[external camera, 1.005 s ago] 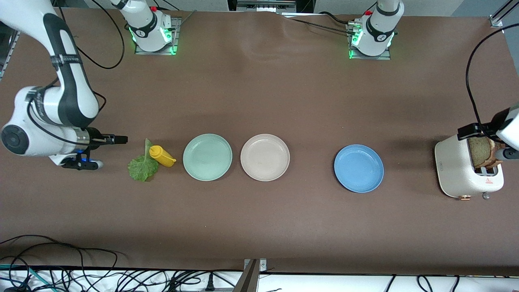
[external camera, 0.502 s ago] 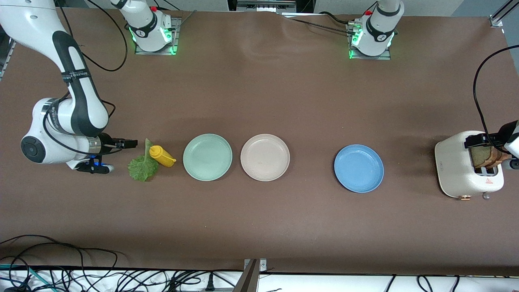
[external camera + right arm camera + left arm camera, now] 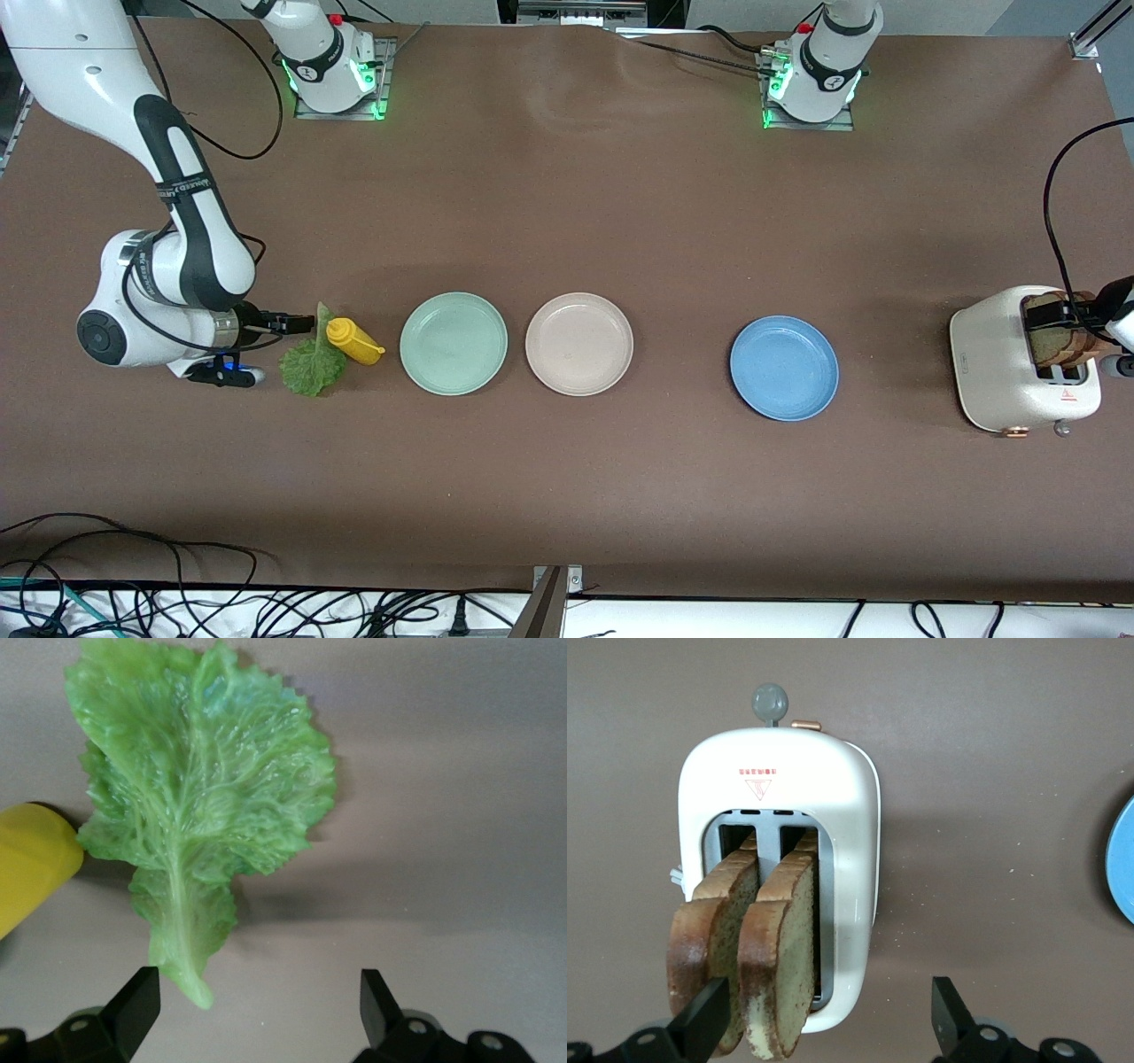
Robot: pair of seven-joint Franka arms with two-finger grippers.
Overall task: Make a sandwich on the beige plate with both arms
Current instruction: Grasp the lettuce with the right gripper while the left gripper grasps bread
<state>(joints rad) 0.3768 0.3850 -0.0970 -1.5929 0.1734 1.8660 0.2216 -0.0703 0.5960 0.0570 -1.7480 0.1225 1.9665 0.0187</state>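
While both arms reach out to the table's two ends, three plates sit in a row across the brown table (image 3: 567,204) in the front view: a green plate (image 3: 454,343), the beige plate (image 3: 579,344) just beside it and bare, and a blue plate (image 3: 784,368) well apart toward the left arm's end. At the right arm's end, the right gripper (image 3: 297,322) hangs low at the stem end of a lettuce leaf (image 3: 310,363), which lies flat on the table touching a yellow bottle (image 3: 353,341) on its side. At the left arm's end, a white toaster (image 3: 1010,372) holds the bread (image 3: 1054,332), with the left gripper (image 3: 1085,310) just over it at the picture's edge. From the left wrist, two bread slices (image 3: 757,966) with dark crusts stand upright in the toaster's (image 3: 850,815) slots, side by side; the left gripper (image 3: 828,1014) is spread wide, one finger (image 3: 704,1014) at the outer slice's crust, the other out over the tabletop, holding nothing. From the right wrist, the lettuce (image 3: 199,806) lies spread on the table, its pale stem pointing toward the right gripper (image 3: 257,1005), whose fingers (image 3: 133,1005) stand wide apart and grip nothing; the bottle's (image 3: 31,859) rounded end touches the leaf's edge.
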